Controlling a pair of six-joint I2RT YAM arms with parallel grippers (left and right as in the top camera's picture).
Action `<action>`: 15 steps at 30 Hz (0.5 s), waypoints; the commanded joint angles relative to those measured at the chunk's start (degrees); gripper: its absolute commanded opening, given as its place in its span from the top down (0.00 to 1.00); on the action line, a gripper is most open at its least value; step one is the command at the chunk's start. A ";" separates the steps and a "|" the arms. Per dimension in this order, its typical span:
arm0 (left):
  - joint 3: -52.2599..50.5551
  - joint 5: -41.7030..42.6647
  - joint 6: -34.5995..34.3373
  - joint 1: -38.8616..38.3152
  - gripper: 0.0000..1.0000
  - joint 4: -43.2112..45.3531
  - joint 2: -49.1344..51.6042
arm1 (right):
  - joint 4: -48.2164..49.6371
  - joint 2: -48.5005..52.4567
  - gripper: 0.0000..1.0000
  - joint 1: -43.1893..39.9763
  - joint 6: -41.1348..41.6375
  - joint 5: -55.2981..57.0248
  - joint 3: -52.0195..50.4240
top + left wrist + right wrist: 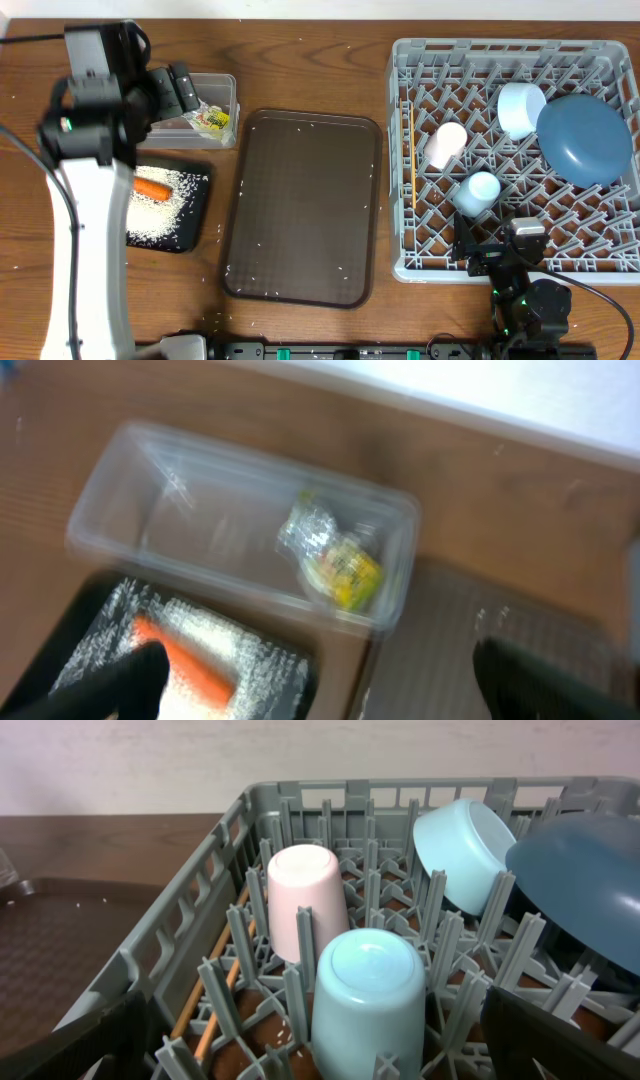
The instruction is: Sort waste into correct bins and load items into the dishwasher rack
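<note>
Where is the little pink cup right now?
In the overhead view the pink cup sits bottom-up in the left part of the grey rack, just right of the chopsticks, with the small light blue cup close beside it.

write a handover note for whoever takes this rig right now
Left gripper: open, empty, over the tub.
Right gripper: open, empty, at the rack's near edge.
Done: plate, bowl, pink cup, blue cup and chopsticks are in the rack. Wrapper is in the tub; carrot and rice are in the black tray.
Left: some rice is strewn on the brown tray and table. Paper wad and food lump not in view.
</note>
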 commanded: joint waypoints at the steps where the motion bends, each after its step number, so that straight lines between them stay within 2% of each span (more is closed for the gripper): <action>1: -9.97 2.32 -0.20 -1.55 0.02 7.85 -6.43 | 0.15 -0.42 0.01 -0.48 -0.85 -0.26 -0.26; 8: -35.32 4.48 1.03 -2.12 0.02 31.47 -22.73 | 0.15 -0.42 0.01 -0.48 -0.85 -0.26 -0.26; 15: -60.06 7.87 10.45 -2.12 0.02 50.60 -40.54 | 0.15 -0.42 0.01 -0.48 -0.85 -0.26 -0.26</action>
